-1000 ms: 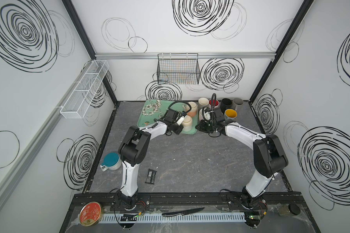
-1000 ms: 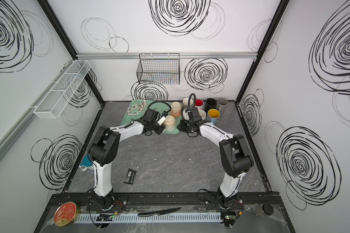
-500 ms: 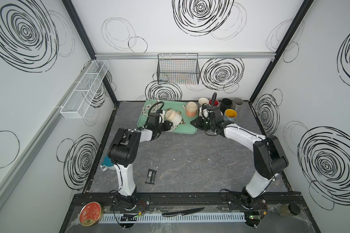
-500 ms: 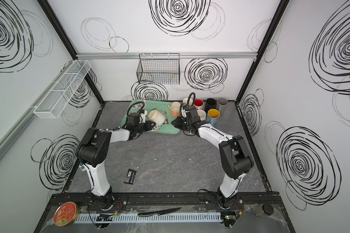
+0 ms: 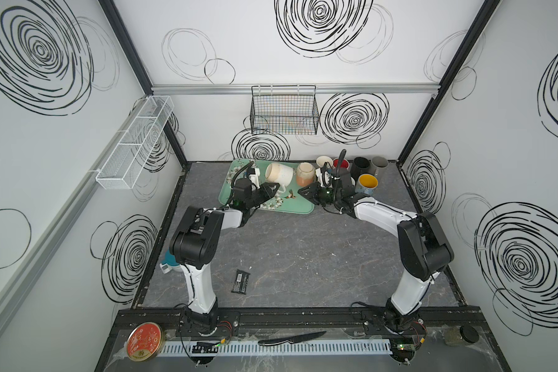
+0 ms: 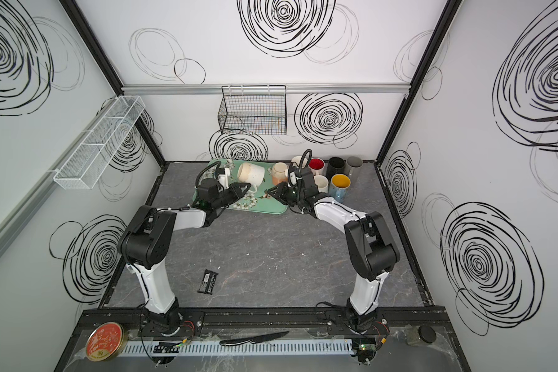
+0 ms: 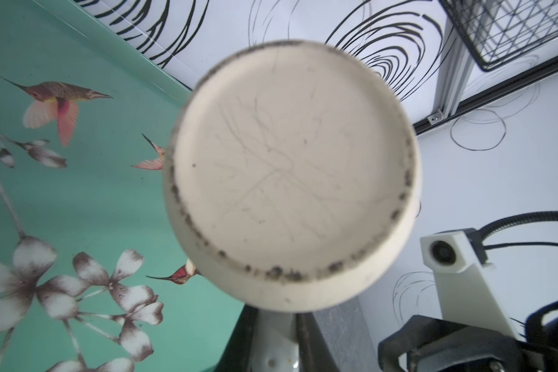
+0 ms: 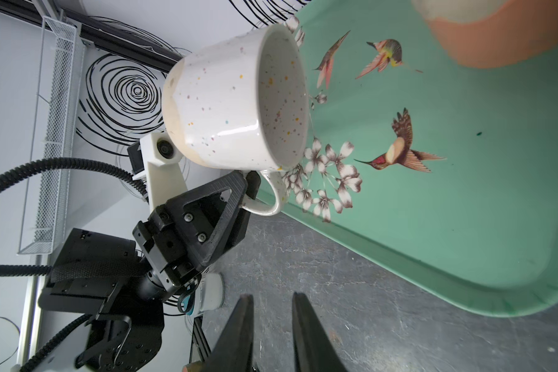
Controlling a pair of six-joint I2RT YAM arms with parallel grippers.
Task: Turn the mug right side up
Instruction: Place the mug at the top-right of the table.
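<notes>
Mug (image 5: pixel 279 174), cream and speckled, is tipped on its side over the green tray (image 5: pixel 293 203) in the upper centre of both top views. Its mouth is turned toward the right arm and its base faces the left wrist camera. The left fingers (image 8: pixel 219 206) are clamped on its handle. The right fingers (image 8: pixel 239 328) stand slightly apart with nothing between them, near the tray's edge above the grey counter (image 5: pixel 287 251).

Cream speckled mug (image 8: pixel 226 106), tipped sideways, apparently raised above the tray (image 8: pixel 464 225).
</notes>
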